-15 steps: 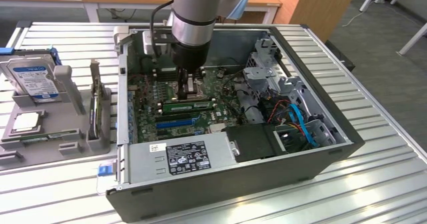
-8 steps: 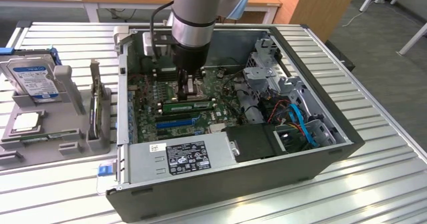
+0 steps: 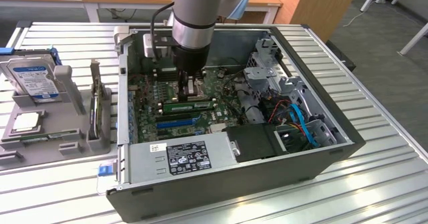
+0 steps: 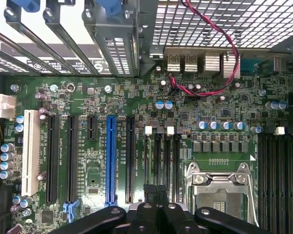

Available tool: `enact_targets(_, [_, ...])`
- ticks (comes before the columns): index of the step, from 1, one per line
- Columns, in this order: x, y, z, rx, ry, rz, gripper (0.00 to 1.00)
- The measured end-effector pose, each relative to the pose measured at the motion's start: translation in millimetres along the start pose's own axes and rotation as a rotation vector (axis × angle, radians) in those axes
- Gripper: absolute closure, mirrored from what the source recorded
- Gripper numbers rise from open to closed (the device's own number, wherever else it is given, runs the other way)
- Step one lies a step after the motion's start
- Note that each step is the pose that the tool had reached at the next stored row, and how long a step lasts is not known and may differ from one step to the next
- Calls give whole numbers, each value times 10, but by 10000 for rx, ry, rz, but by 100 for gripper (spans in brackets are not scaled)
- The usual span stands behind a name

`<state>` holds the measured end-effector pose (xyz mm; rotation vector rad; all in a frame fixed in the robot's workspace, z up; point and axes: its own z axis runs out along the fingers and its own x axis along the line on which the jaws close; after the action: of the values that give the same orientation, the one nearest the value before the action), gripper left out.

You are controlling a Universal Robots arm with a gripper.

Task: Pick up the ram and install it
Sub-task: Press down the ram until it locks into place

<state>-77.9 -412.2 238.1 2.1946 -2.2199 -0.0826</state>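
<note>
My gripper (image 3: pixel 188 91) reaches down into the open computer case (image 3: pixel 321 164), low over the motherboard (image 4: pixel 136 97). Its black fingertips (image 4: pixel 149 204) are pressed together, shut, with nothing visible between them. In the exterior view the ram (image 3: pixel 189 105), a long green stick, stands on edge in the memory slots just in front of the gripper. I cannot tell whether the fingers touch it. In the wrist view the fingertips sit over the near end of the black memory slots (image 4: pixel 161 161), beside the processor socket (image 4: pixel 219 187).
Outside the case, at the exterior view's left, a grey tray (image 3: pixel 20 156) holds a silver hard drive (image 3: pixel 33 78), a square processor chip (image 3: pixel 27 121) and another narrow green board (image 3: pixel 43 135). The power supply (image 3: pixel 187 156), drive cage (image 3: pixel 267 73) and blue cables (image 3: pixel 301 121) crowd the case.
</note>
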Motion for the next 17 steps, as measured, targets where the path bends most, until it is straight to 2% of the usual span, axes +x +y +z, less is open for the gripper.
enact_targets(17, [1,-3,54,0,0,0,90])
